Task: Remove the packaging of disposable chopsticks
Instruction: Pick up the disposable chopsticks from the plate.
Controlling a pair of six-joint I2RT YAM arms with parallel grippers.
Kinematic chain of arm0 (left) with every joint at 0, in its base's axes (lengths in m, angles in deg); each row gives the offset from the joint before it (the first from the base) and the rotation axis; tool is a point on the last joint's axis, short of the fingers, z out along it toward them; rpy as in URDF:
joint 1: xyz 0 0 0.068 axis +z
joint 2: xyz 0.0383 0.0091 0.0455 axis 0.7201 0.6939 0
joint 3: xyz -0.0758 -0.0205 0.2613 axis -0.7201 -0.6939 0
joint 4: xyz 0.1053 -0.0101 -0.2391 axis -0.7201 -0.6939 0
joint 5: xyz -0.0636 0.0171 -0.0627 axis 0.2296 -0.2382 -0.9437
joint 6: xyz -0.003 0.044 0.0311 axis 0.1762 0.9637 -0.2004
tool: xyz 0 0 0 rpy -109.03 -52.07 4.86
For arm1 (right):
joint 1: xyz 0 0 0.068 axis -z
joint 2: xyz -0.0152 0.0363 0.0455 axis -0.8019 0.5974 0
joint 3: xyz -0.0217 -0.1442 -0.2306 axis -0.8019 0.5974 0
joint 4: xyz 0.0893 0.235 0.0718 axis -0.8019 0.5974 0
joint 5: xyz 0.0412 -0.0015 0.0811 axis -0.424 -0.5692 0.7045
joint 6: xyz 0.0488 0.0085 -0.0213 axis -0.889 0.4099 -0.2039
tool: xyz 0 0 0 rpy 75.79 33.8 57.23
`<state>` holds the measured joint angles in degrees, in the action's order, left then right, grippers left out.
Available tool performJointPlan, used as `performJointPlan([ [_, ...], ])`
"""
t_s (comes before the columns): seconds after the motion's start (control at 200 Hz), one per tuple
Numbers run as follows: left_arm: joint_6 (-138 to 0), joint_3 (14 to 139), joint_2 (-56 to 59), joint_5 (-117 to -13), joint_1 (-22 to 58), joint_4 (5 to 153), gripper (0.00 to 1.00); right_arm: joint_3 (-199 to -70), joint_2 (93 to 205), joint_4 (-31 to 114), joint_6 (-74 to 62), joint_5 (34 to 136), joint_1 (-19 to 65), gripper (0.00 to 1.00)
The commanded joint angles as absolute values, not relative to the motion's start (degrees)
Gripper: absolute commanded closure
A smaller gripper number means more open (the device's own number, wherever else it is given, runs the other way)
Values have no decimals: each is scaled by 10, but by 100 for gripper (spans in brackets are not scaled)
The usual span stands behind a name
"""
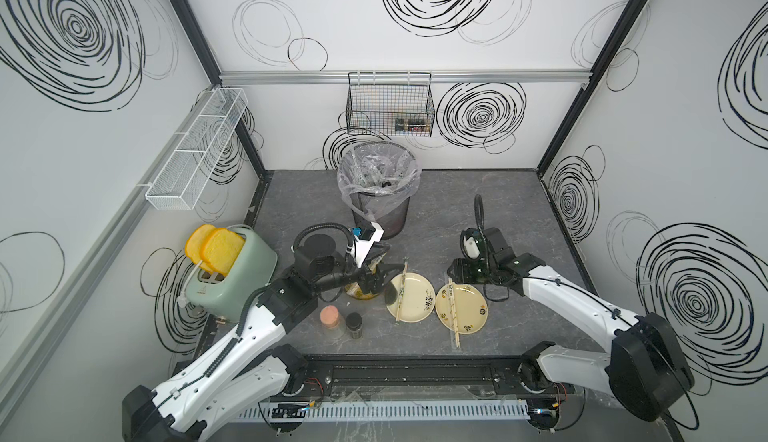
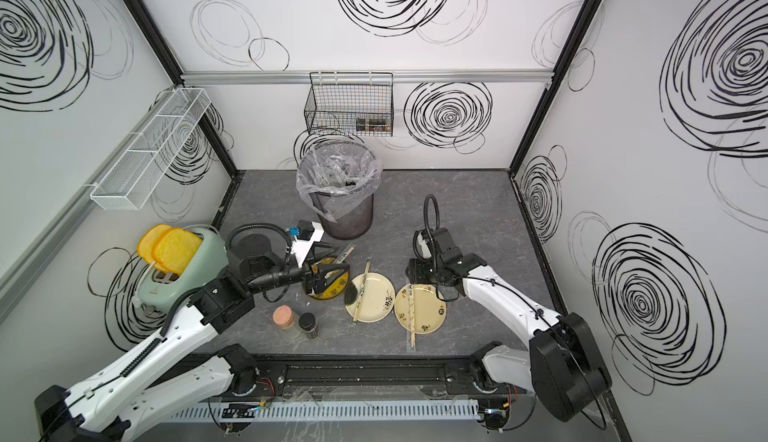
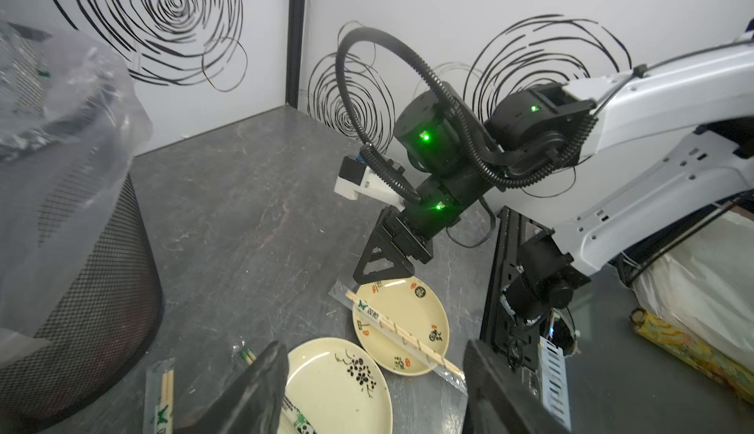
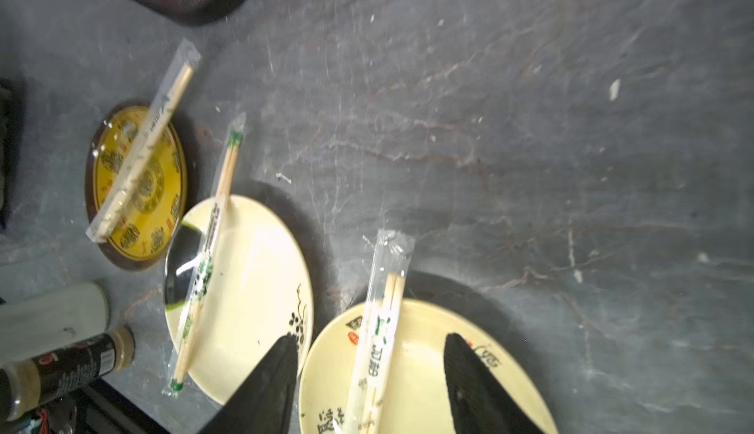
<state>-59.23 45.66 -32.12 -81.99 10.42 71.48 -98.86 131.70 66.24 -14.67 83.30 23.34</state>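
Observation:
Three pairs of disposable chopsticks lie in clear packaging, one across each plate. My right gripper (image 4: pixel 369 340) is open and hangs low over the right cream plate (image 1: pixel 471 311), its jaws on either side of the far end of that wrapped pair (image 4: pixel 379 330) without touching it. The left gripper (image 3: pixel 373 346) is open and empty above the yellow plate (image 2: pixel 332 292), next to the middle cream plate (image 1: pixel 415 307). A second wrapped pair (image 4: pixel 208 256) crosses the middle plate. The third pair (image 4: pixel 147 142) rests on the yellow plate.
A mesh bin (image 1: pixel 378 190) with a crinkled clear liner stands behind the plates. A green toaster (image 1: pixel 230 278) with toast is at the left. Two small jars (image 1: pixel 330 319) stand in front of the yellow plate. A black wire basket (image 1: pixel 390 105) hangs on the back wall.

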Motion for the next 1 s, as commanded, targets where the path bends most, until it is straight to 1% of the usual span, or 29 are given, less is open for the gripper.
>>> performJointPlan([
  [0.0,-564,461,-312,-850,100,705,27,-972,1336,696,-168,832,217,41],
  [0.115,-561,454,-304,-851,99,710,28,-968,1363,699,-177,835,199,50],
  [0.185,-562,452,-300,-853,98,713,27,-961,1375,698,-181,831,189,52],
  [0.35,-561,449,-295,-854,96,716,27,-933,1385,668,-191,839,187,61],
  [0.415,-562,449,-294,-854,95,715,27,-926,1390,656,-194,848,187,67],
  [0.58,-562,452,-289,-851,93,713,27,-919,1397,641,-195,846,186,77],
  [0.645,-562,455,-286,-849,93,710,26,-917,1394,638,-195,843,186,84],
  [0.75,-564,459,-283,-851,93,709,26,-917,1378,636,-197,841,187,91],
  [0.916,-570,462,-276,-851,93,710,26,-910,1302,590,-188,857,194,100],
  [0.996,-573,467,-271,-851,94,713,26,-923,1263,555,-176,871,202,100],
])
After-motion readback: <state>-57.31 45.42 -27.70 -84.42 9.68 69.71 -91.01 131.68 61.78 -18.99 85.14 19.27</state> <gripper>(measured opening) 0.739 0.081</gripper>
